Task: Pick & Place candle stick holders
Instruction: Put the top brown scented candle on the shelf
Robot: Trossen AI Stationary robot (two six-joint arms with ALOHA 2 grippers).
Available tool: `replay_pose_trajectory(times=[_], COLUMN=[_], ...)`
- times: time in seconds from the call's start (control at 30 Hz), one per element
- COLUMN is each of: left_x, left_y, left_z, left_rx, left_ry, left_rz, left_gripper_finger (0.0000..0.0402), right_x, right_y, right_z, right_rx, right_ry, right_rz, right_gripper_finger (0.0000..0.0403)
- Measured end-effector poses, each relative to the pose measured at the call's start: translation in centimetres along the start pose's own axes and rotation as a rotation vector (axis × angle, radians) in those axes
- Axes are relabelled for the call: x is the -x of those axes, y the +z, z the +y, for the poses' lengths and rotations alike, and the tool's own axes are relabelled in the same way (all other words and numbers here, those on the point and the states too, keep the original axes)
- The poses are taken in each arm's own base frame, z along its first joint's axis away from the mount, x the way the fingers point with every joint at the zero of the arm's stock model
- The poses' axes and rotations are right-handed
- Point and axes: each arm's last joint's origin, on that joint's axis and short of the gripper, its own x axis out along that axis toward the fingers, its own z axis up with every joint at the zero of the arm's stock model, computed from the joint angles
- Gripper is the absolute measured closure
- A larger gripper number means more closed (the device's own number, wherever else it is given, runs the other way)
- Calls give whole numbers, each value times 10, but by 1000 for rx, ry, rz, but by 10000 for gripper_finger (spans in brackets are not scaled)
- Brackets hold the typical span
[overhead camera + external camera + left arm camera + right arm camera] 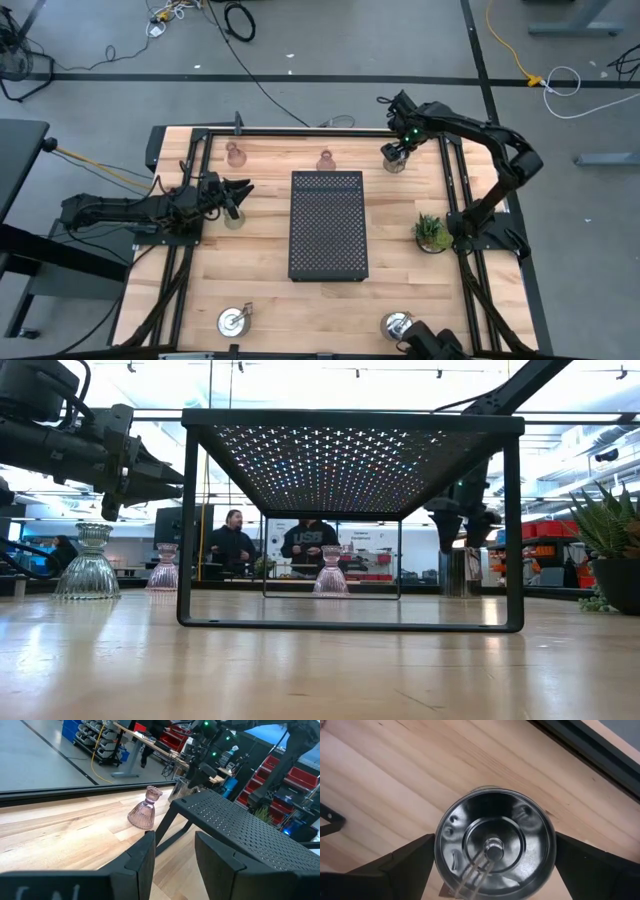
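Right gripper (492, 857) hangs directly over a silver metal candle stick holder (495, 845) at the far right corner of the tabletop (400, 260), fingers spread wide to either side of its round rim, not yet closed on it.

Left gripper (240, 190) is partly open and empty, hovering near a clear glass holder (234, 218) on the left side. Its wrist camera looks toward a pink glass holder (144, 811) beside the black perforated tray (328, 225).

Judgement on handling: the metal holder looks rigid and fairly weighty, and its polished surface is likely slippery. A grip across the rim should hold if the fingers close squarely; an off-centre squeeze could tip it.

Two more silver holders (233, 320) sit at the near edge. The glass ones look fragile, so hold them at the waist.
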Motion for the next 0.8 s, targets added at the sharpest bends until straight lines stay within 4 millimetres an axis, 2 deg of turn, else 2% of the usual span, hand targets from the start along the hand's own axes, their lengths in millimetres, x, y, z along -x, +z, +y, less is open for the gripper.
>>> replay_pose_trajectory(times=[0.8], left_x=[0], left_y=[0], left_z=[0], left_rx=[-8], left_ry=[0], left_rz=[0], left_gripper_finger=[259], right_x=[-3], right_y=[3], right_z=[1], right_rx=[-26], right_ry=[-33], right_rz=[-28], right_gripper_finger=[24])
